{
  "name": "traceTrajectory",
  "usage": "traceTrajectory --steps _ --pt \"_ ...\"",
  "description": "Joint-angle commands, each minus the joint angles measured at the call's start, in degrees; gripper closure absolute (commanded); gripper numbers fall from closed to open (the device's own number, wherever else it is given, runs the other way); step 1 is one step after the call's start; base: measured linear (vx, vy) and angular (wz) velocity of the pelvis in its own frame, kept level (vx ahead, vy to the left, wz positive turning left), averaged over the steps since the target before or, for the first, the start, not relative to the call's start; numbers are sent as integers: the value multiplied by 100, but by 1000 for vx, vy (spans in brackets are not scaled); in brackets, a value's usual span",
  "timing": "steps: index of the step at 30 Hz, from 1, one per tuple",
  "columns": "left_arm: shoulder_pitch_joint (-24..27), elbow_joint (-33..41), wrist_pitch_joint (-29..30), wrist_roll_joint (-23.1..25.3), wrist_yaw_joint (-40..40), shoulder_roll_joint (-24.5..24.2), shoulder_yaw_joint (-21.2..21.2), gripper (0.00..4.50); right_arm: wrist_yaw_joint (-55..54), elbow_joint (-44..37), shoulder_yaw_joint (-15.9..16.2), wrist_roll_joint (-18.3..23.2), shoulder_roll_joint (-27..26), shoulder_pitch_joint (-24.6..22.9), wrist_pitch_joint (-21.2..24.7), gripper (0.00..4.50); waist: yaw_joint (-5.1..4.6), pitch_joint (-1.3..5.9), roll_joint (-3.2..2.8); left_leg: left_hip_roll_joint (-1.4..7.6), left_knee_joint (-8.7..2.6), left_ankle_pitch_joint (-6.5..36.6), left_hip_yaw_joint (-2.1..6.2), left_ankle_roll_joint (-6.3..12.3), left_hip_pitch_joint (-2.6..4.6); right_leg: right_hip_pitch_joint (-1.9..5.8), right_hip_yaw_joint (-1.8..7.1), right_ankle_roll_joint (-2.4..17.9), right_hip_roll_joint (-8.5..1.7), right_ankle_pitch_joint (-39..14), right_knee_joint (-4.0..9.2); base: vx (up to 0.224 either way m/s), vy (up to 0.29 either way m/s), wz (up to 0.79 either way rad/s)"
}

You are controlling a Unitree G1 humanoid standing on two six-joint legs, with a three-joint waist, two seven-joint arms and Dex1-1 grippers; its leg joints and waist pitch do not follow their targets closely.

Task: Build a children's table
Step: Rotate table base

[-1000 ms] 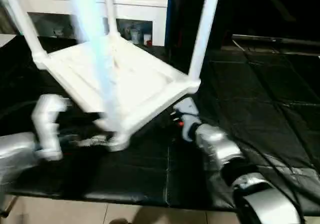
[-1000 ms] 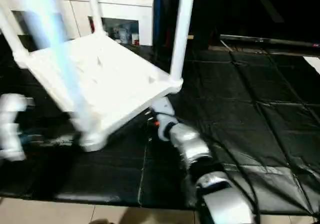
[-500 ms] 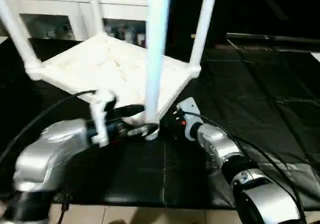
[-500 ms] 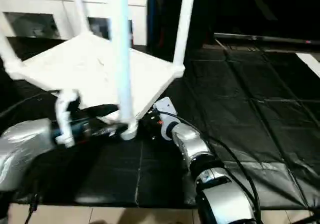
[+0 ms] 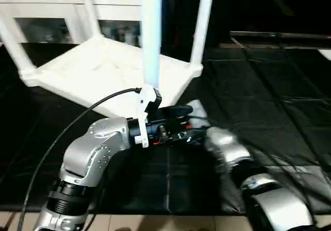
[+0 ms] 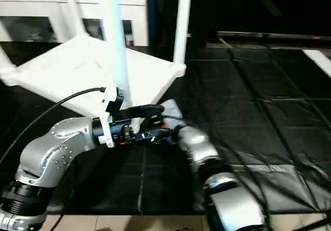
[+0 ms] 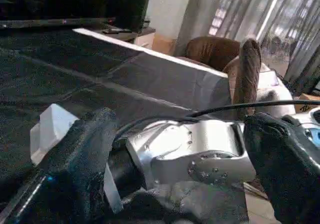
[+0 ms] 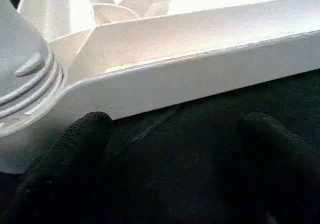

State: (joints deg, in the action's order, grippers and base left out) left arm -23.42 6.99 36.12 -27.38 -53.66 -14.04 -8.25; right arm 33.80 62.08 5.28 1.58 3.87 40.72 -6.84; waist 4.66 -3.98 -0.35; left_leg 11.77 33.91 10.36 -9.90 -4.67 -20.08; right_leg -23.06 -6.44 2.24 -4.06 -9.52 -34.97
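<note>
With both my jaws standing apart and empty beside the upturned children's table (image 5: pixel 103 71), I should steady its near leg (image 5: pixel 151 34) squarely before pressing.

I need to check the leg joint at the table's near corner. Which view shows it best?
The right wrist view: the near corner socket shows close, threads visible. Both eye views show it behind the left gripper.

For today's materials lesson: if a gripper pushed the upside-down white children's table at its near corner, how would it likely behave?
The children's table probably slides rather than tips, since its broad top lies flat on the black mat. It looks like hollow plastic, so likely light. Its ribbed underside suggests stiffness.
</note>
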Motion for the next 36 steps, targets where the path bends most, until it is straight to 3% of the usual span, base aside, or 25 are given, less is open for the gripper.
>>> traceTrajectory --steps 1,6,8,9,10,11,13,14,17,20,21,22,25,28,29,31,32,33,36 --pt "-85 -45 -75 -3 -13 34 -51 2 95 -21 -20 -28 45 40 -66 0 6 411 -55 153 -383 1552 51 100 16 316 344 991 -422 -2019 488 0 0 0" --pt "-25 120 -9 -130 -139 -184 -19 2 138 -2 -9 -105 212 37 -130 0 33 413 -54 148 -382 1548 49 106 23 315 347 966 -429 -2063 491 0 0 0" --pt "127 363 166 -240 -456 -597 -29 2 203 -29 -40 -78 292 12 -137 0 21 415 -68 152 -397 1537 65 101 -4 330 344 1007 -425 -1964 452 0 0 0" --pt "250 525 300 -315 -691 -908 -11 2 241 -56 -47 -73 357 -13 -148 0 17 415 -74 152 -396 1549 62 98 4 323 342 1013 -416 -1961 453 0 0 0" --pt "250 525 300 -315 -691 -908 -11 2 241 -56 -47 -73 357 -13 -148 0 24 422 -77 160 -392 1562 63 82 27 314 346 1032 -422 -1933 441 0 0 0" --pt "455 645 478 -321 -1030 -1510 95 2 338 -156 -43 -70 478 -79 -181 0 6 411 -104 152 -387 1614 48 84 34 296 350 1070 -404 -1898 442 0 0 0" --pt "558 633 541 -260 -1258 -1914 157 2 422 -230 -61 -50 544 -122 -197 0 0 408 -126 148 -397 1607 58 85 -1 316 348 1053 -400 -1911 419 0 0 0" --pt "599 585 545 -194 -1381 -2142 183 2 469 -278 -75 -32 580 -145 -206 0 6 405 -136 144 -385 1638 44 76 39 282 349 1050 -385 -1944 436 0 0 0" --pt "646 319 467 24 -1631 -2672 288 2 630 -433 -121 37 667 -216 -220 0 36 391 -146 149 -391 1730 42 30 57 271 354 1026 -391 -2087 454 0 0 0" --pt "475 -335 -105 710 -1695 -3214 132 2 943 -683 -108 115 786 -321 -294 0 44 382 -150 145 -405 1843 58 7 63 267 354 920 -404 -2306 480 0 0 0" --pt "281 -689 -412 1025 -1495 -3288 33 2 1110 -803 -94 162 840 -366 -322 0 58 369 -152 126 -405 1908 59 49 74 254 349 796 -376 -2454 526 0 0 0" --pt "233 -767 -485 1090 -1442 -3285 11 2 1146 -830 -91 173 852 -375 -322 0 65 386 -156 132 -399 1903 55 24 94 249 361 777 -389 -2445 513 0 0 0" --pt "-350 -1664 -1473 1830 -810 -3138 -278 2 1532 -1172 -41 264 997 -488 -315 0 100 377 -160 131 -405 1921 72 16 95 257 347 681 -392 -2551 551 0 0 0" --pt "-846 -2519 -2250 2335 -423 -2870 -644 2 1794 -1522 9 316 1137 -585 -198 0 132 410 -159 122 -399 1767 72 37 70 284 343 691 -390 -2328 542 0 0 0" --pt "-965 -2740 -2374 2432 -373 -2780 -729 2 1855 -1604 20 333 1164 -610 -155 0 146 440 -182 147 -400 1689 92 2 51 314 354 770 -439 -2155 483 0 0 0" --pt "-1105 -2985 -2448 2536 -323 -2670 -842 2 1956 -1711 45 353 1194 -650 -105 0 156 453 -159 133 -381 1592 76 29 43 314 354 812 -429 -2010 477 0 0 0" --pt "-1246 -3258 -2577 2674 -342 -2563 -970 2 2061 -1814 70 356 1218 -695 -68 0 151 462 -141 125 -377 1465 68 58 7 341 354 851 -428 -1860 463 0 0 0" --pt "-1339 -3462 -2715 2776 -367 -2495 -1058 2 2106 -1873 89 349 1230 -723 -47 0 169 464 -180 122 -370 1417 78 71 6 336 350 857 -430 -1816 462 0 0 0" --pt "-1713 -4301 -3272 3244 -265 -2216 -1417 2 2243 -2153 166 375 1257 -875 75 0 182 496 -180 111 -340 1217 67 147 -10 346 344 948 -401 -1343 434 0 0 0"
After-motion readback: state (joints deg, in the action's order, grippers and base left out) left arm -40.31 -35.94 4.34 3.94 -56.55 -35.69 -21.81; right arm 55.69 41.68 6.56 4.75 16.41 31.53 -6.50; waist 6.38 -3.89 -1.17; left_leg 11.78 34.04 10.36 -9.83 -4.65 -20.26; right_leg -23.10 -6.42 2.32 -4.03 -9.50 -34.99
